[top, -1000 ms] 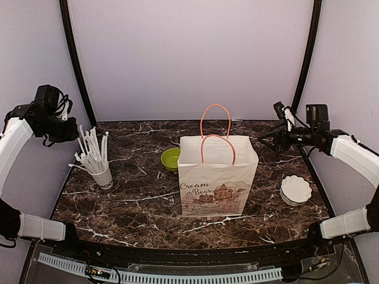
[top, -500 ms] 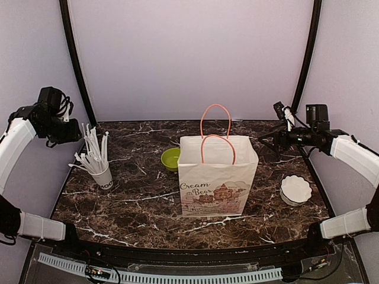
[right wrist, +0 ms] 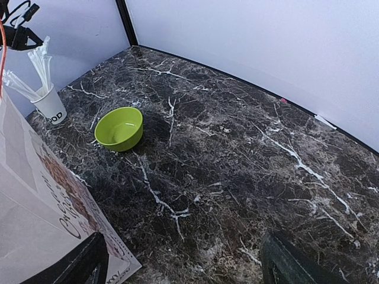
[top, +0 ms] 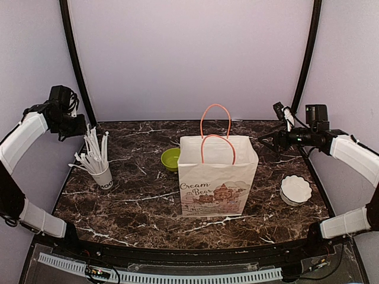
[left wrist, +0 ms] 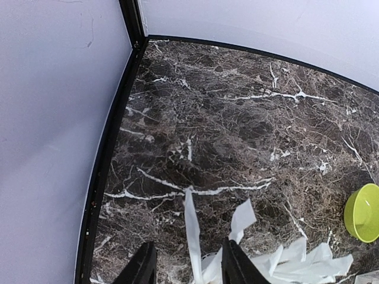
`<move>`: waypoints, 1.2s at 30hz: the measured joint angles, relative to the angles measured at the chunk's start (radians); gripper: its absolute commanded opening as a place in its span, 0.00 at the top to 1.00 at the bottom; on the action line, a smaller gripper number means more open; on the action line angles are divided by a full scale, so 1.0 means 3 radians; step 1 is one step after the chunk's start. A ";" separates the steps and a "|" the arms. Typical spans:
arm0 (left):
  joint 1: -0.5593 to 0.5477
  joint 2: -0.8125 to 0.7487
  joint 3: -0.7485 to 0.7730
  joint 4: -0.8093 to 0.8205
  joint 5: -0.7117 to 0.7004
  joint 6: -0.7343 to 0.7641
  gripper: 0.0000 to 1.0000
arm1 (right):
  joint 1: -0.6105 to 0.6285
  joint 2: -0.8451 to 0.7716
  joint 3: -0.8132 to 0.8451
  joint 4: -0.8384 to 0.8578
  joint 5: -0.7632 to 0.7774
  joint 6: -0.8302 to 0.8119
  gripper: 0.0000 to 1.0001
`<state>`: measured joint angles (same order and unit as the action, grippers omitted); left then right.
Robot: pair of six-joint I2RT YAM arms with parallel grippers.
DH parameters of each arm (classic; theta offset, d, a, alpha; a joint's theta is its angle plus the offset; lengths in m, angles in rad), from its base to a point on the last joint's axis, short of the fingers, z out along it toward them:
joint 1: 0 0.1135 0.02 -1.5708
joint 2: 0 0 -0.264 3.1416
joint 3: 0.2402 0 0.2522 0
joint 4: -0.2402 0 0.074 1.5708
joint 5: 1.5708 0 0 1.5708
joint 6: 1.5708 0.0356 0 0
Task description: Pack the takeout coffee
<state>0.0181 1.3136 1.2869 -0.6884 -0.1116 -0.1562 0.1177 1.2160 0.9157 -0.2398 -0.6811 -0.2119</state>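
The takeout coffee is out of view in every frame. A white paper bag [top: 218, 177] with orange handles stands upright mid-table, its mouth open; its printed side shows at the left of the right wrist view [right wrist: 29, 195]. My left gripper [top: 79, 126] hovers high at the back left, over the straw cup [top: 102, 176]. It is open [left wrist: 186, 269], and a white straw [left wrist: 194, 231] rises loosely in the gap between its fingers without being pinched. Wide open and holding nothing, my right gripper [top: 267, 139] hangs at the back right, above bare marble [right wrist: 186, 266].
A lime-green bowl [top: 170, 158] sits just behind the bag's left corner, also seen from the right wrist [right wrist: 119, 128] and the left wrist [left wrist: 362, 212]. A white scalloped dish [top: 295, 189] lies at the right. Black frame posts and lilac walls enclose the table.
My left gripper has drifted slightly right and toward the back above the straws, and its jaws have spread wider. The right arm has not moved.
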 measured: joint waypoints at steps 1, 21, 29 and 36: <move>0.0000 0.0051 0.0023 0.0029 -0.0004 -0.0008 0.61 | 0.0000 0.0001 0.0000 0.0000 0.0000 0.0000 0.10; 0.0005 0.0439 0.0132 0.0314 -0.0139 -0.0065 1.00 | -0.0001 0.0060 0.0000 -0.0001 -0.0001 0.0000 0.10; 0.0005 0.0235 0.0523 0.0072 -0.0181 -0.0032 1.00 | -0.0001 0.0100 0.0000 -0.0003 -0.0003 0.0000 0.10; 0.0005 -0.0290 0.1078 -0.0065 -0.0139 -0.0022 1.00 | 0.0000 0.0155 0.0000 -0.0011 0.0092 -0.0001 0.12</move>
<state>0.0196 1.2266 1.6104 -0.7078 -0.1532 -0.1627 0.1177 1.2625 0.9157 -0.2432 -0.6537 -0.2123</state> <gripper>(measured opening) 0.023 0.883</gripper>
